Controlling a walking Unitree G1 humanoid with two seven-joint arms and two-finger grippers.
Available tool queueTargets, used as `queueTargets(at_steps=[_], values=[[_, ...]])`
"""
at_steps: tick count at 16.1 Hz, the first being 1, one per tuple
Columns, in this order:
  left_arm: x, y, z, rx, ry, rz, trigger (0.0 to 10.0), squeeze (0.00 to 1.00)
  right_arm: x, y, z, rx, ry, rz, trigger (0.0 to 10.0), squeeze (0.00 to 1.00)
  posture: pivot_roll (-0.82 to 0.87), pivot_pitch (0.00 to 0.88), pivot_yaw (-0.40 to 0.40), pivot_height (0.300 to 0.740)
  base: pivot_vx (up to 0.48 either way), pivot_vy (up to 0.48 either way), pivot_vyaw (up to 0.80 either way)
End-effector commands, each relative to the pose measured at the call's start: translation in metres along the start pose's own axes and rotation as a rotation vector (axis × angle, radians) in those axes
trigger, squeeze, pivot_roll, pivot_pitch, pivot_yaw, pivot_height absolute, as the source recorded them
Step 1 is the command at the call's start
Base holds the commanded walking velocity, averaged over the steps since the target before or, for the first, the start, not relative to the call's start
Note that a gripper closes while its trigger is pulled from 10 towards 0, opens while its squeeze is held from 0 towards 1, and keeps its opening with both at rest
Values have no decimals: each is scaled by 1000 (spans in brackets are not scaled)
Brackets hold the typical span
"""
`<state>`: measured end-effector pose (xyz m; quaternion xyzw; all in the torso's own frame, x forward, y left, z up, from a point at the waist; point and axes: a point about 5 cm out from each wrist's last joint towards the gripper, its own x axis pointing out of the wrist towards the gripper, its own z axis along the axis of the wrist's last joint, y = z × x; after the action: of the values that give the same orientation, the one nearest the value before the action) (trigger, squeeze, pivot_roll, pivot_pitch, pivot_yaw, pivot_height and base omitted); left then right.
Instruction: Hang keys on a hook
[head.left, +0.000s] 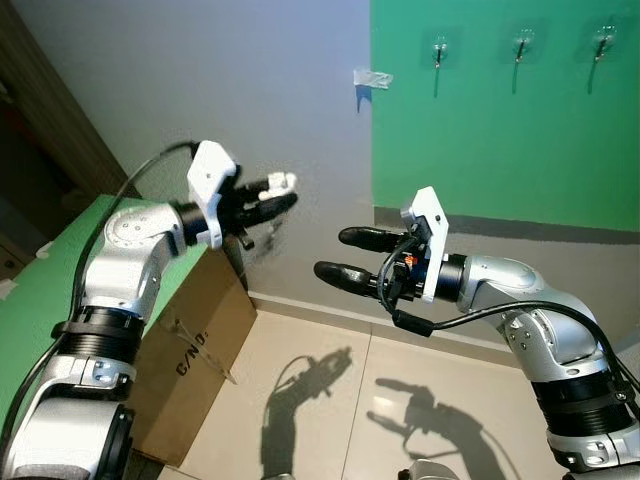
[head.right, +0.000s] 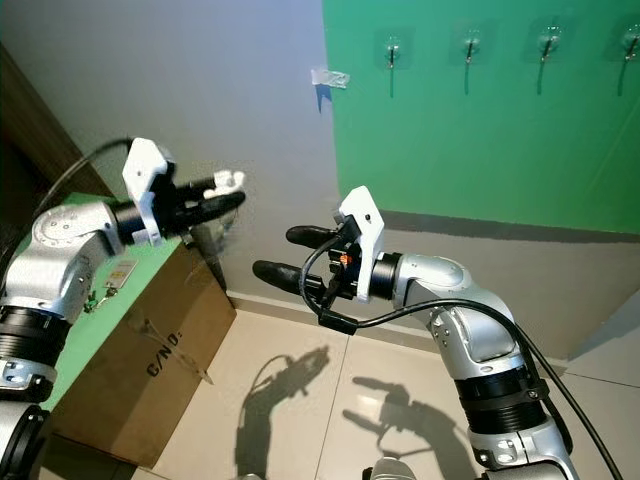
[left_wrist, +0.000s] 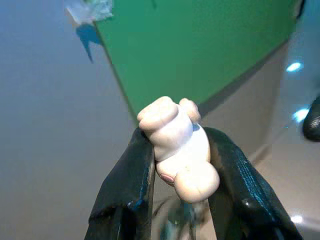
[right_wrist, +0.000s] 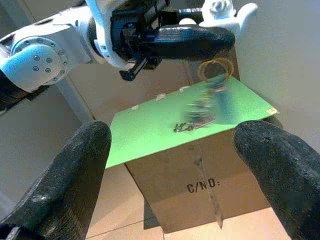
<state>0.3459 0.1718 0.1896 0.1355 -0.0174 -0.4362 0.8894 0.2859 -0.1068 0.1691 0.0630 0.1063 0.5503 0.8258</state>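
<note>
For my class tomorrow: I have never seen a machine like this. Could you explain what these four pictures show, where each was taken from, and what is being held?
This is a humanoid robot with two silver arms, each ending in a grasping tool of two long black fingers. The two wide pictures come from the two eyes of a camera on its head. The other two come from a camera on each wrist, looking along the fingers.

The left tool is shut on a small white figure charm; a key ring with keys, blurred, hangs below it. The right tool is open and holds nothing.

On the green wall panel is a row of hooks. Below the left arm stands a cardboard box with a green top.
</note>
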Motion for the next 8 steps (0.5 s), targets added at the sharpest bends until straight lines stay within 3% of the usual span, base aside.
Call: queueTargets(at_steps=[1, 2, 3, 4, 7, 8], values=[[0, 0, 10, 160, 10, 18, 0, 0, 2, 0, -1, -8, 1, -5, 10000, 0, -283, 0, 175, 740, 0, 0, 0], [0, -2, 13, 257, 19, 35, 0, 0, 1, 0, -3, -8, 5, -9, 10000, 0, -280, 0, 174, 740, 0, 0, 0], [2, -5, 15, 258, -11, 46, 0, 0, 1, -1, -4, -1, 5, -14, 10000, 0, -276, 0, 172, 740, 0, 0, 0], [2, -6, 12, 227, -15, 54, 0, 0, 1, -1, -6, 2, 6, -17, 10000, 0, -272, 0, 171, 740, 0, 0, 0], [2, 5, 10, 6, -72, 131, 0, 0, 4, 1, -8, 11, 9, -9, 10000, 0, -270, 0, 166, 740, 0, 0, 0], [1, 8, 11, -15, -80, 145, 0, 0, 4, 1, -8, 12, 10, -7, 10000, 0, -270, 0, 166, 740, 0, 0, 0]])
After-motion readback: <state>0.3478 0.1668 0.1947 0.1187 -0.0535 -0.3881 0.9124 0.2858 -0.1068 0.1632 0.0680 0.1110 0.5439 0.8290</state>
